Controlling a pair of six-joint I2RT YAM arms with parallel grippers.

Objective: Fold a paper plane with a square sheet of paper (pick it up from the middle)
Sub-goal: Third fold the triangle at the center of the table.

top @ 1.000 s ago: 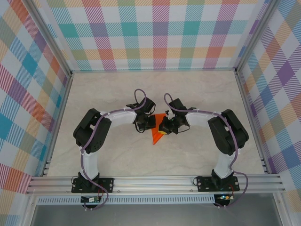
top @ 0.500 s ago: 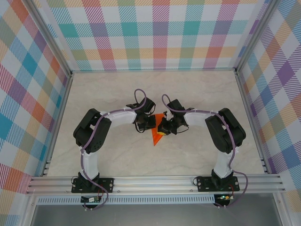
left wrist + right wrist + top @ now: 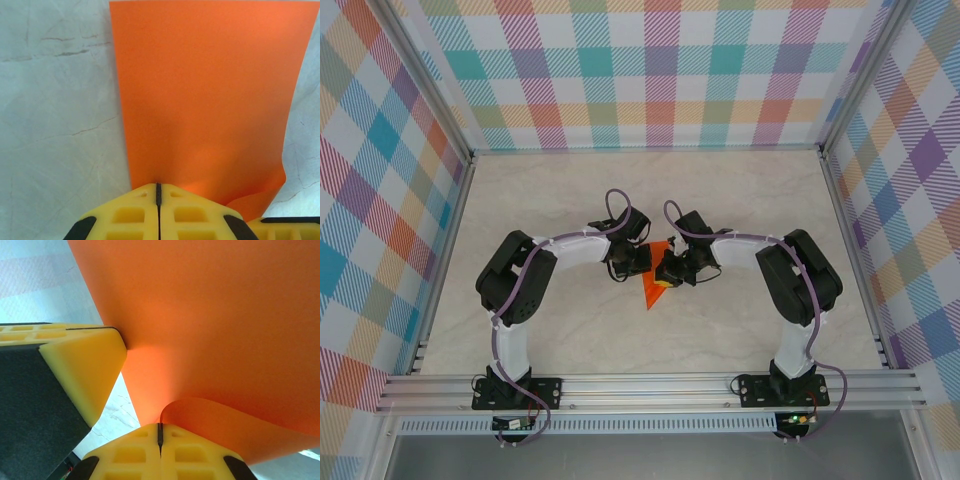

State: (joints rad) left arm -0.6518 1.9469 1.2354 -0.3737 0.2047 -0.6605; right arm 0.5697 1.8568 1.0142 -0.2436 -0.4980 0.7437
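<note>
Two white-and-black arms bend inward from their bases on the aluminium rail point(image 3: 650, 386) and meet at the middle of the pale marbled table point(image 3: 560, 195). The left claw point(image 3: 636, 262) and the right claw point(image 3: 668, 270) face each other, both touching the orange paper point(image 3: 651, 291) between them. The paper narrows to a point toward the near edge, with a yellow patch at the right claw. Pastel plaid walls point(image 3: 650, 70) enclose the table.
</note>
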